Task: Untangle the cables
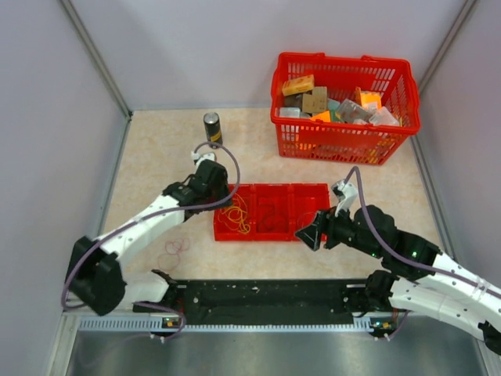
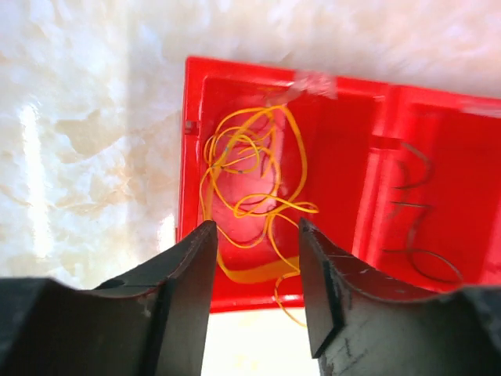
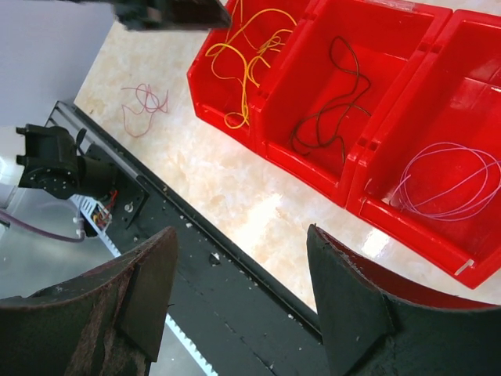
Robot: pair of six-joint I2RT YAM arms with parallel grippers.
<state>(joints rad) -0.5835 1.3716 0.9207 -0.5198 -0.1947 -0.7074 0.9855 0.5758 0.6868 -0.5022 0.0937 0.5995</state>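
Right wrist view: the red tray (image 3: 309,164) has three bins with one cable in each; yellow cable (image 3: 258,48) in the left bin, dark cable (image 3: 342,100) in the middle, pale cable (image 3: 450,182) in the right; the red cable (image 3: 145,102) lies alone on the table (image 3: 235,196), well apart from the tray; no cable crosses another that I can see, so separation looks mostly done. Left to do, by my read: the yellow one is a messy bundle of loops with a strand hanging over the tray's near edge; the red one sits in no bin. The left hand (image 2: 255,235) hovers over the yellow bundle, fingers apart, nothing gripped; contact unclear; the right hand (image 3: 241,243) is spread too, empty, over the table beside the tray's near side.
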